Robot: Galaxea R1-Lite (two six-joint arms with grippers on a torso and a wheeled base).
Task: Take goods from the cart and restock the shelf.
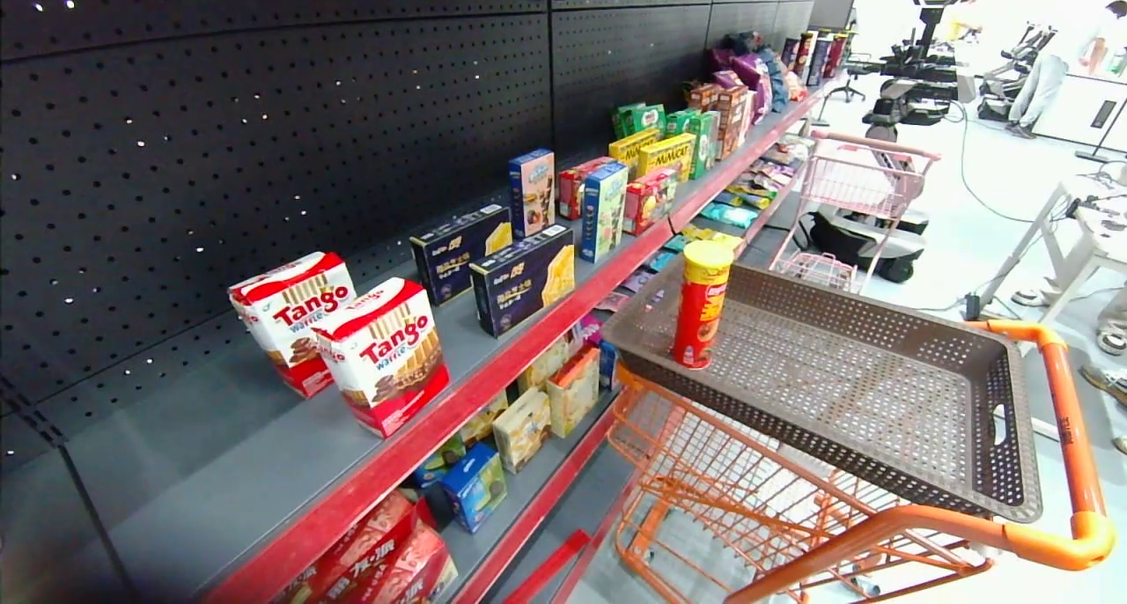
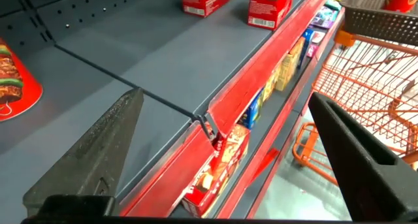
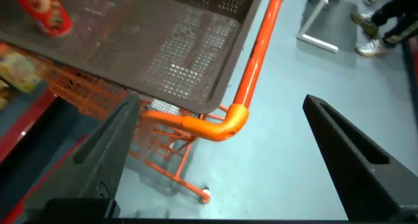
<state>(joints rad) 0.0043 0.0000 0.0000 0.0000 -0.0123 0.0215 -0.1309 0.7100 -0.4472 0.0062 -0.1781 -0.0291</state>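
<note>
A red chip can (image 1: 701,305) with a yellow lid stands upright at the far left corner of the brown perforated tray (image 1: 863,393) on top of the orange cart (image 1: 1070,428). The grey shelf (image 1: 255,463) carries two red-and-white wafer boxes (image 1: 383,353) and dark blue boxes (image 1: 521,278). My left gripper (image 2: 225,100) hangs open and empty above the shelf's red front edge (image 2: 261,74). My right gripper (image 3: 221,101) is open and empty above the cart's handle corner (image 3: 225,123), well away from the can (image 3: 46,12).
A red package (image 2: 16,80) lies on the shelf beside the left gripper. More boxes (image 1: 656,159) line the shelf farther along, and goods fill the lower shelf (image 1: 528,419). A pink cart (image 1: 867,186) stands beyond. Bare shelf lies left of the wafer boxes.
</note>
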